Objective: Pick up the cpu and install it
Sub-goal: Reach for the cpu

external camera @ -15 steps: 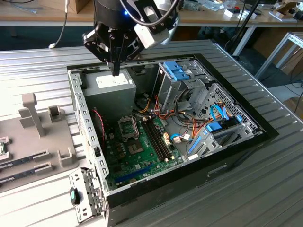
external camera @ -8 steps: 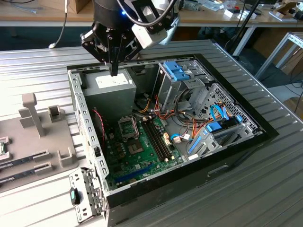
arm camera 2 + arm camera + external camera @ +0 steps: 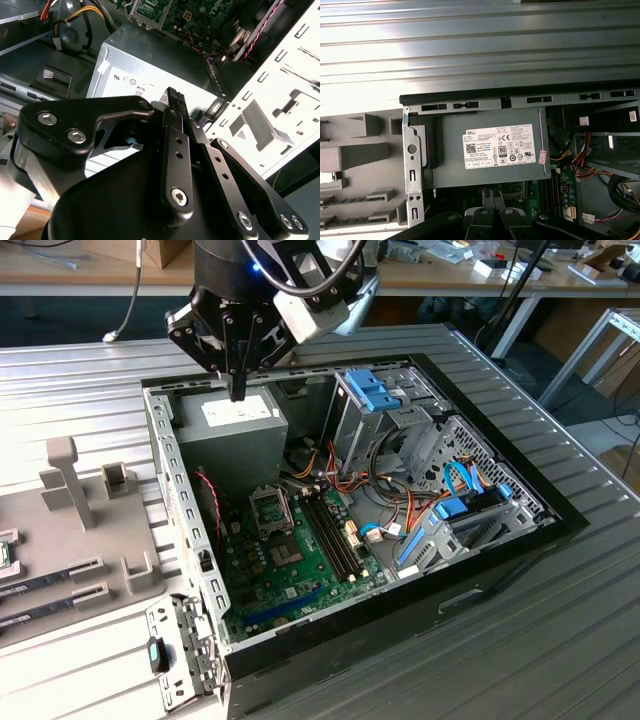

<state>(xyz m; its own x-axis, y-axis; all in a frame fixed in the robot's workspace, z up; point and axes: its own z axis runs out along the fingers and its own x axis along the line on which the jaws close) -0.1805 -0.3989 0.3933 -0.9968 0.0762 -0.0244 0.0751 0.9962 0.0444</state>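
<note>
Two fingers (image 3: 176, 150) of the gripper (image 3: 238, 392) are pressed together into one narrow black blade, with nothing held between them. They point straight down over the grey power supply (image 3: 225, 430) in the far corner of the open computer case (image 3: 170, 480). The tips hang a little above the supply's labelled top and do not touch it. Well apart from them, at the very edge of the exterior view's left, the cpu (image 3: 5, 551) lies flat in a grey holder (image 3: 90, 530) on the ribbed metal surface (image 3: 520, 650). Its pale top faces up and has a thin green rim. The picture's edge cuts it, so which way its sides run cannot be told, and what shows of it gives no long axis. Just beside it in the same holder, two dark memory sticks (image 3: 55, 577) lie in slots, their length running toward the case. Inside the case the green motherboard (image 3: 290, 570) lies flat, and its metal-framed socket (image 3: 270, 508) sits near the power supply.
</note>
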